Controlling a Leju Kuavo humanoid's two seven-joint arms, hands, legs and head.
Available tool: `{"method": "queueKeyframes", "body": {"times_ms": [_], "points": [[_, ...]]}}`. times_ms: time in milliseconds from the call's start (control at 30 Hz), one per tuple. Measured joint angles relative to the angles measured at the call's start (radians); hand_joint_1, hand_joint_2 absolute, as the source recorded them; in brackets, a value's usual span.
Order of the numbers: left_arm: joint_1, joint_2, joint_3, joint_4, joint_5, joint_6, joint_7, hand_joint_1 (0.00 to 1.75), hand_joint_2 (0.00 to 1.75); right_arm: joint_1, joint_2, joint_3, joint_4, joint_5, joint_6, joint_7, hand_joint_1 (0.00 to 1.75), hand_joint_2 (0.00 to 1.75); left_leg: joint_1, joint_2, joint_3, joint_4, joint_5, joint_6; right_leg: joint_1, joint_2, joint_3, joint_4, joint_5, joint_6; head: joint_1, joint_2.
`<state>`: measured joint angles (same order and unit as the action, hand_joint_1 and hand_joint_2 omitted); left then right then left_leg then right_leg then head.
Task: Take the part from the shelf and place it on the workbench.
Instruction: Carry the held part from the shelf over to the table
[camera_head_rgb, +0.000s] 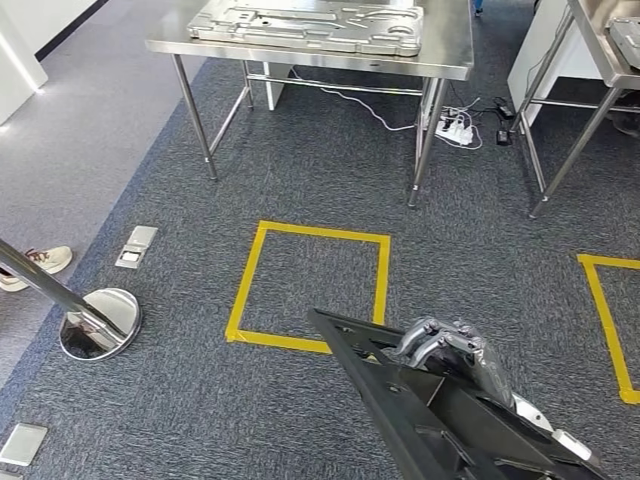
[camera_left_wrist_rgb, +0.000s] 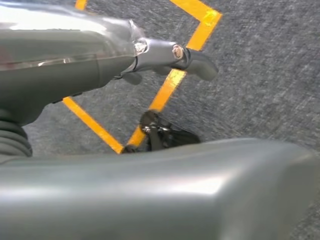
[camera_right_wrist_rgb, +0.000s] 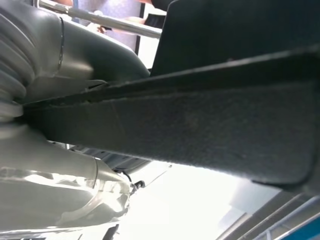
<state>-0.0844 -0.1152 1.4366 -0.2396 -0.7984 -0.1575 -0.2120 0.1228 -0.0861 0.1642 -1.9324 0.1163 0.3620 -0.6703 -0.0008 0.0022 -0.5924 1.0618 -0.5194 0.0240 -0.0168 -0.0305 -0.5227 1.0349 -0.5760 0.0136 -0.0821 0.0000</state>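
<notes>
Short of the yellow tape square (camera_head_rgb: 309, 290) on the carpet, on the robot's side of it, the black part (camera_head_rgb: 423, 410) is carried low in front of the body. It is a flat, dark frame with openings, and it is held tilted, with one corner pointing towards the square. The right hand (camera_head_rgb: 453, 352) is seen on the upper edge of the part, its fingers (camera_head_rgb: 423, 338) curled over that edge and grasping it; in the right wrist view the dark part (camera_right_wrist_rgb: 211, 125) lies close across the hand (camera_right_wrist_rgb: 56, 85).

The left hand (camera_left_wrist_rgb: 124, 60) is seen in the left wrist view above the carpet and the yellow tape (camera_left_wrist_rgb: 166, 90). Its thumb (camera_left_wrist_rgb: 188, 57) is stretched out, but whether this hand touches or holds the part cannot be told.

Beyond the square stands the steel worktop (camera_head_rgb: 445, 55), well apart from the part. A pale metal panel (camera_head_rgb: 309, 25) already lies on it.

The step in hand is judged to be the carrying: the part is taken and is not yet placed. For the next move, the walk to the worktop must be completed, probably up to the square. The part must then be raised above the worktop edge, levelled, and set down on a free surface beside the panel before the fingers are released.
</notes>
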Motion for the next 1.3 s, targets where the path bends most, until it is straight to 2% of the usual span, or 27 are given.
{"method": "queueKeyframes", "body": {"times_ms": [67, 133, 167, 233, 267, 300, 333, 400, 433, 467, 533, 633, 700, 767, 800, 833, 867, 900, 933, 967, 1033, 1133, 1167, 1200, 1267, 1300], "points": [[0.001, 0.000, 0.000, 0.000, 0.000, 0.000, 0.000, 0.00, 1.75, -0.001, 0.001, 0.000, -0.001, 0.000, 0.001, 0.000, 1.75, 1.75, 0.000, -0.002, 0.003, -0.012, -0.003, 0.005, -0.002, -0.001, 0.002, -0.003, -0.003, 0.013, 0.000, 0.000], [0.002, -0.001, 0.000, 0.000, 0.000, -0.002, -0.001, 0.00, 1.75, -0.002, 0.001, 0.000, -0.002, 0.000, 0.001, 0.000, 1.75, 1.75, 0.005, -0.004, 0.011, -0.024, -0.003, 0.013, -0.002, 0.008, -0.007, 0.026, -0.025, 0.022, 0.000, 0.000], [0.002, -0.001, 0.001, 0.000, 0.000, -0.003, -0.001, 0.00, 1.75, -0.002, 0.001, 0.000, -0.001, 0.000, 0.001, 0.000, 1.75, 1.75, 0.007, -0.005, 0.016, -0.027, -0.003, 0.016, -0.002, 0.014, -0.028, 0.070, -0.049, 0.023, 0.000, 0.000], [0.001, -0.001, 0.001, 0.000, 0.000, -0.003, -0.001, 0.00, 1.75, -0.001, 0.001, 0.000, 0.000, 0.000, 0.001, 0.000, 1.75, 1.75, 0.005, -0.006, 0.021, -0.028, -0.007, 0.023, -0.002, 0.022, -0.098, 0.197, -0.102, 0.024, 0.000, 0.000], [0.001, -0.001, 0.002, 0.000, 0.000, -0.003, -0.001, 0.00, 1.75, 0.000, 0.001, 0.000, 0.002, 0.000, 0.001, 0.000, 1.75, 1.75, 0.004, -0.007, 0.024, -0.028, -0.010, 0.025, -0.001, 0.023, -0.131, 0.249, -0.113, 0.025, 0.000, 0.000], [0.002, -0.001, 0.002, 0.000, 0.000, -0.003, -0.001, 0.00, 1.75, 0.001, 0.001, 0.000, 0.003, 0.000, 0.001, 0.000, 1.75, 1.75, 0.002, -0.008, 0.028, -0.028, -0.014, 0.026, -0.001, 0.023, -0.150, 0.270, -0.104, 0.025, 0.000, 0.000], [0.002, -0.001, 0.003, 0.000, 0.000, -0.003, -0.001, 0.00, 1.75, 0.001, 0.001, 0.000, 0.004, 0.000, 0.002, 0.000, 1.75, 1.75, 0.001, -0.010, 0.034, -0.028, -0.018, 0.026, -0.001, 0.024, -0.150, 0.251, -0.074, 0.024, 0.000, 0.000], [0.002, -0.002, 0.004, 0.000, 0.000, -0.003, -0.001, 0.00, 1.75, 0.000, 0.001, -0.001, 0.005, 0.000, 0.002, 0.000, 1.75, 1.75, 0.000, -0.014, 0.049, -0.028, -0.029, 0.022, 0.001, 0.027, -0.105, 0.129, 0.012, 0.017, 0.000, 0.000], [0.001, -0.003, 0.005, 0.000, 0.001, -0.004, -0.001, 0.00, 1.75, 0.000, 0.001, -0.001, 0.006, 0.000, 0.002, 0.001, 1.75, 1.75, -0.002, -0.016, 0.054, -0.027, -0.034, 0.018, 0.003, 0.030, -0.081, 0.069, 0.041, 0.012, 0.000, 0.000], [0.000, -0.004, 0.005, 0.000, 0.001, -0.004, -0.001, 0.00, 1.75, 0.000, 0.001, -0.001, 0.006, -0.001, 0.002, 0.001, 1.75, 1.75, -0.002, -0.017, 0.055, -0.026, -0.037, 0.014, 0.005, 0.032, -0.065, 0.029, 0.054, 0.007, 0.000, 0.000], [-0.001, -0.004, 0.006, 0.000, 0.001, -0.005, -0.002, 0.00, 1.75, -0.001, 0.001, -0.001, 0.006, -0.002, 0.003, 0.001, 1.75, 1.75, -0.002, -0.018, 0.054, -0.028, -0.040, 0.005, 0.010, 0.034, -0.058, 0.007, 0.050, 0.000, 0.000, 0.000], [-0.002, -0.005, 0.006, 0.000, 0.002, -0.006, -0.003, 0.00, 1.75, -0.001, 0.002, 0.000, 0.005, -0.004, 0.004, 0.001, 1.75, 1.75, 0.000, -0.017, 0.049, -0.011, -0.057, -0.011, 0.002, 0.031, -0.050, -0.005, 0.048, -0.012, -0.001, 0.000], [-0.003, -0.006, 0.006, 0.000, 0.002, -0.006, -0.003, 0.00, 1.75, -0.001, 0.004, 0.000, 0.005, -0.005, 0.004, 0.000, 1.75, 1.75, 0.004, -0.015, 0.005, 0.078, -0.099, -0.025, -0.003, 0.025, -0.040, -0.009, 0.043, -0.019, -0.001, 0.000], [-0.001, -0.005, 0.007, 0.000, 0.002, -0.006, -0.003, 0.00, 1.75, -0.001, 0.005, 0.000, 0.006, -0.005, 0.004, 0.001, 1.75, 1.75, 0.011, -0.015, -0.069, 0.205, -0.138, -0.035, -0.004, 0.022, -0.031, -0.009, 0.033, -0.021, -0.001, 0.000], [0.001, -0.004, 0.007, 0.000, 0.002, -0.006, -0.003, 0.00, 1.75, -0.001, 0.006, -0.001, 0.007, -0.005, 0.004, 0.001, 1.75, 1.75, 0.014, -0.014, -0.095, 0.240, -0.136, -0.039, -0.005, 0.021, -0.024, -0.009, 0.028, -0.020, -0.001, 0.000], [0.002, -0.004, 0.007, 0.000, 0.002, -0.006, -0.003, 0.00, 1.75, -0.001, 0.007, 0.000, 0.008, -0.005, 0.004, 0.001, 1.75, 1.75, 0.017, -0.013, -0.103, 0.238, -0.114, -0.041, -0.007, 0.021, -0.016, -0.009, 0.021, -0.017, -0.001, 0.000], [0.003, -0.004, 0.007, 0.000, 0.003, -0.006, -0.003, 0.00, 1.75, -0.001, 0.007, 0.000, 0.008, -0.005, 0.004, 0.001, 1.75, 1.75, 0.018, -0.012, -0.093, 0.198, -0.076, -0.041, -0.008, 0.021, -0.005, -0.009, 0.014, -0.014, -0.001, 0.000], [0.004, -0.004, 0.007, 0.000, 0.003, -0.006, -0.003, 0.00, 1.75, -0.001, 0.008, 0.000, 0.008, -0.005, 0.004, 0.001, 1.75, 1.75, 0.019, -0.010, -0.071, 0.135, -0.031, -0.041, -0.010, 0.021, 0.006, -0.009, 0.006, -0.010, -0.001, 0.000], [0.004, -0.004, 0.007, 0.000, 0.002, -0.006, -0.003, 0.00, 1.75, -0.001, 0.008, 0.000, 0.008, -0.005, 0.004, 0.000, 1.75, 1.75, 0.017, -0.008, -0.050, 0.081, 0.001, -0.038, -0.010, 0.020, 0.014, -0.009, -0.001, -0.005, -0.001, 0.000], [0.003, -0.004, 0.007, 0.000, 0.003, -0.006, -0.003, 0.00, 1.75, -0.002, 0.009, 0.000, 0.008, -0.005, 0.004, 0.000, 1.75, 1.75, 0.015, -0.006, -0.032, 0.036, 0.017, -0.031, -0.009, 0.020, 0.019, -0.008, -0.007, 0.001, -0.001, 0.000], [0.002, -0.004, 0.008, 0.000, 0.003, -0.006, -0.003, 0.00, 1.75, -0.002, 0.009, 0.000, 0.008, -0.005, 0.004, 0.001, 1.75, 1.75, 0.009, -0.005, -0.021, 0.009, 0.008, -0.016, -0.008, 0.020, 0.019, -0.011, -0.012, 0.012, -0.001, 0.000], [0.004, -0.004, 0.008, 0.000, 0.003, -0.006, -0.003, 0.00, 1.75, -0.004, 0.009, 0.000, 0.007, -0.005, 0.004, 0.001, 1.75, 1.75, 0.010, -0.006, -0.009, -0.008, -0.002, 0.003, -0.010, 0.020, 0.024, -0.007, -0.025, 0.029, -0.001, 0.000], [0.004, -0.004, 0.008, 0.000, 0.003, -0.006, -0.003, 0.00, 1.75, -0.005, 0.009, 0.000, 0.006, -0.006, 0.004, 0.000, 1.75, 1.75, 0.012, -0.006, -0.002, -0.013, -0.004, 0.009, -0.010, 0.020, 0.012, 0.022, -0.040, 0.031, -0.001, 0.000], [0.003, -0.005, 0.008, 0.000, 0.003, -0.006, -0.003, 0.00, 1.75, -0.005, 0.009, -0.001, 0.007, -0.006, 0.004, 0.000, 1.75, 1.75, 0.013, -0.006, 0.004, -0.016, -0.006, 0.015, -0.010, 0.022, -0.014, 0.073, -0.063, 0.031, 0.000, 0.000], [0.002, -0.005, 0.008, 0.000, 0.002, -0.006, -0.003, 0.00, 1.75, -0.003, 0.009, -0.001, 0.008, -0.007, 0.004, 0.000, 1.75, 1.75, 0.010, -0.006, 0.014, -0.017, -0.015, 0.024, -0.009, 0.024, -0.096, 0.210, -0.107, 0.030, 0.000, 0.000], [0.002, -0.005, 0.008, 0.000, 0.002, -0.005, -0.003, 0.00, 1.75, -0.002, 0.009, -0.001, 0.010, -0.007, 0.004, 0.000, 1.75, 1.75, 0.007, -0.006, 0.021, -0.017, -0.021, 0.026, -0.009, 0.024, -0.131, 0.257, -0.110, 0.030, 0.000, 0.000]]}}
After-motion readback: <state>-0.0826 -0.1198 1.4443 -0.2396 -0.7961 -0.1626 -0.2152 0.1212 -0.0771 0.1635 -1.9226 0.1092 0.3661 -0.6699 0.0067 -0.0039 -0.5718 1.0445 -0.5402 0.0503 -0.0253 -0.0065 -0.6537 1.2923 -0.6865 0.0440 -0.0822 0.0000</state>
